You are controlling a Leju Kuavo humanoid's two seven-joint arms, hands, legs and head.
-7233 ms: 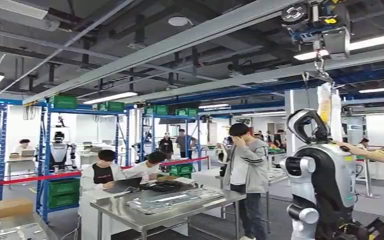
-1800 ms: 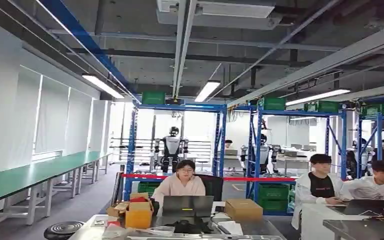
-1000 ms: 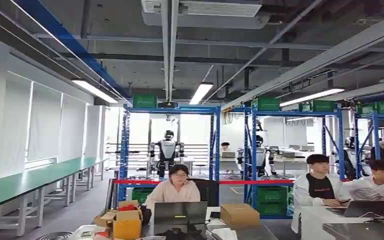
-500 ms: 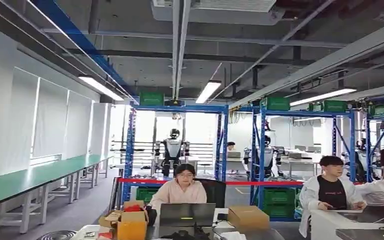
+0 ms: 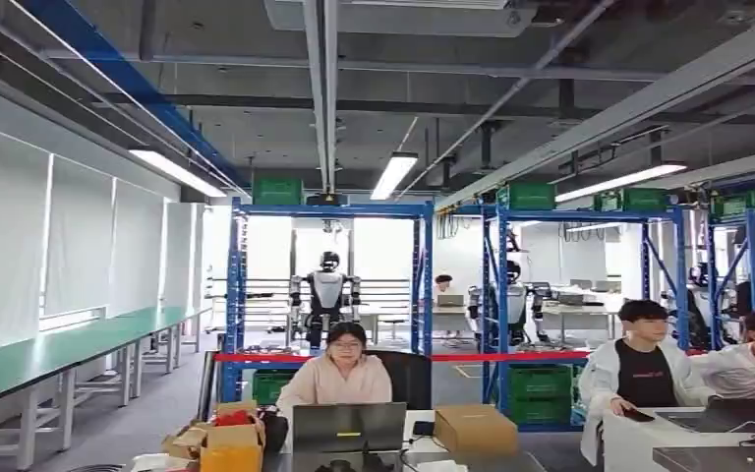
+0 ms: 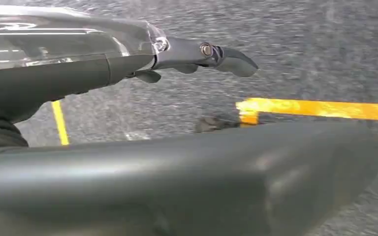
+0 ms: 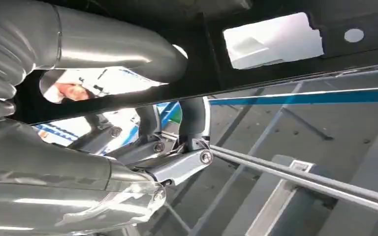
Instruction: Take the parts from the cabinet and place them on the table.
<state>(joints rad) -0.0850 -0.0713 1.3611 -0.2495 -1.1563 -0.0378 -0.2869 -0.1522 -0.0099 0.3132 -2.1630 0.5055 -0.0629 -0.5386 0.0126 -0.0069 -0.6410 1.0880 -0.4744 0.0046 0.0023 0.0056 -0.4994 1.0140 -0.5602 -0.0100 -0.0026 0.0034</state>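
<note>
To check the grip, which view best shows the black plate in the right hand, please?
The right wrist view: the black plate lies between the right hand's thumb and fingers. Head view faces blue shelving, left wrist the floor.

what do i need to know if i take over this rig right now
Left hand: holds nothing, fingers stretched out, hanging over the floor by a yellow tape line.
Right hand: appears to grip a flat black part, thumb on one face, fingers on the other.
Done: one part looks taken.
Left: set it on the table, then fetch the rest. Head view faces a person at a laptop; I cannot tell which table is the target.
</note>
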